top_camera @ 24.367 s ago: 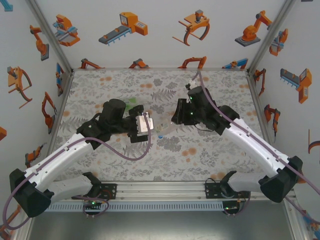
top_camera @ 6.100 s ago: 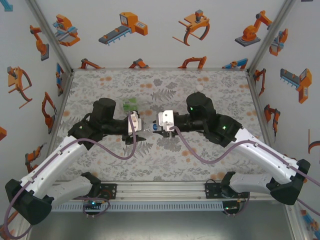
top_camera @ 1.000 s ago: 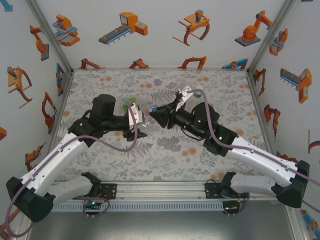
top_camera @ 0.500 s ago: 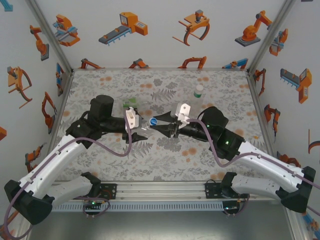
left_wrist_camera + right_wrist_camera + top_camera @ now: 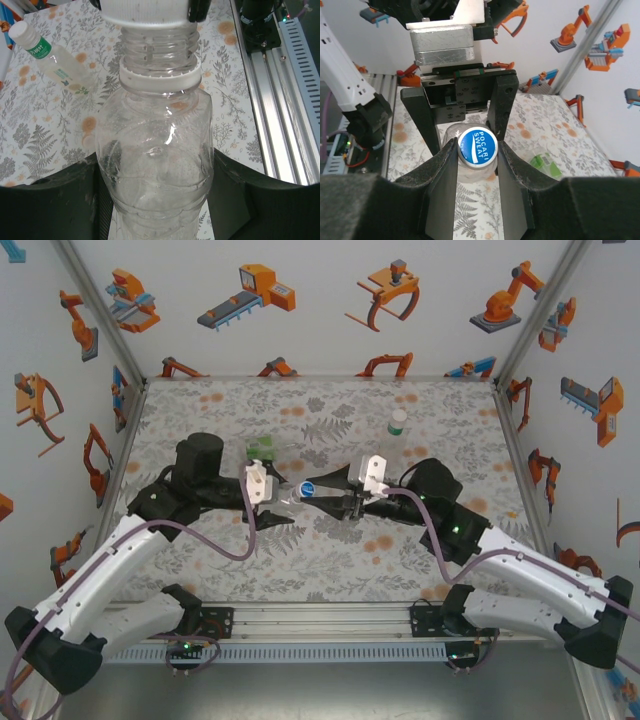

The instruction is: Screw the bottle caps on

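A clear bottle (image 5: 289, 491) (image 5: 155, 150) is held tilted, neck up, over the mid table, with my left gripper (image 5: 275, 492) (image 5: 155, 200) shut round its body. Its threaded neck faces my right gripper (image 5: 308, 489) (image 5: 477, 150), which is shut on the blue cap (image 5: 300, 487) (image 5: 477, 145). The cap's white ribbed skirt (image 5: 145, 12) sits on the top of the neck, with threads showing below it. The bottle (image 5: 473, 175) shows behind the cap. A second bottle (image 5: 398, 422) (image 5: 55, 62), green-labelled with a whitish cap on, stands at the back right.
A green-and-clear scrap (image 5: 262, 448) (image 5: 545, 165) lies on the floral table (image 5: 330, 550) behind the left gripper. White walls with orange robot stickers close in three sides. An aluminium rail (image 5: 320, 620) runs along the near edge.
My right gripper came up and toward the near side, its wrist turning, and gripped the blue cap already on the bottle's mouth. The left gripper shifted slightly left. The standing bottle is now in view.
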Tool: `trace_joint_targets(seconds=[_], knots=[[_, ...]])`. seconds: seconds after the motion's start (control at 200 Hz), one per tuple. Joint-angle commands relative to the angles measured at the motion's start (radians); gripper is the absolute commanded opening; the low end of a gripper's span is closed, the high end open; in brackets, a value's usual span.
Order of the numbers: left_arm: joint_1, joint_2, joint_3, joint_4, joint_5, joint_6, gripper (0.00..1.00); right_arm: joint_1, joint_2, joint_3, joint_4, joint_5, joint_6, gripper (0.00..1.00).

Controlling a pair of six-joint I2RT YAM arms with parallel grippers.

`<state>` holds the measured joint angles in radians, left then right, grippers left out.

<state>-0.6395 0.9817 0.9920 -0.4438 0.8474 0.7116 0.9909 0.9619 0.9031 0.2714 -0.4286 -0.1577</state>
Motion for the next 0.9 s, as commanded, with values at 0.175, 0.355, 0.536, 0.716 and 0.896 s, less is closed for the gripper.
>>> trace_joint_targets(seconds=[0.175, 0.355, 0.536, 0.716, 0.896], knots=[[0.008, -0.033, -0.007, 0.037, 0.088, 0.011, 0.00, 0.002, 0.014, -0.036, 0.089, -0.067, 0.098, 0.00], [0.022, -0.043, -0.018, 0.077, 0.110, -0.020, 0.00, 0.002, 0.020, -0.051, 0.107, -0.141, 0.112, 0.00], [0.034, -0.044, -0.019, 0.092, 0.129, -0.032, 0.00, 0.002, 0.018, -0.048, 0.098, -0.127, 0.110, 0.00], [0.036, -0.040, -0.021, 0.097, 0.124, -0.033, 0.00, 0.002, 0.025, -0.036, 0.064, -0.048, 0.109, 0.00], [0.035, -0.048, -0.046, 0.166, -0.042, -0.083, 0.00, 0.002, 0.054, -0.044, 0.093, 0.102, 0.220, 0.00]])
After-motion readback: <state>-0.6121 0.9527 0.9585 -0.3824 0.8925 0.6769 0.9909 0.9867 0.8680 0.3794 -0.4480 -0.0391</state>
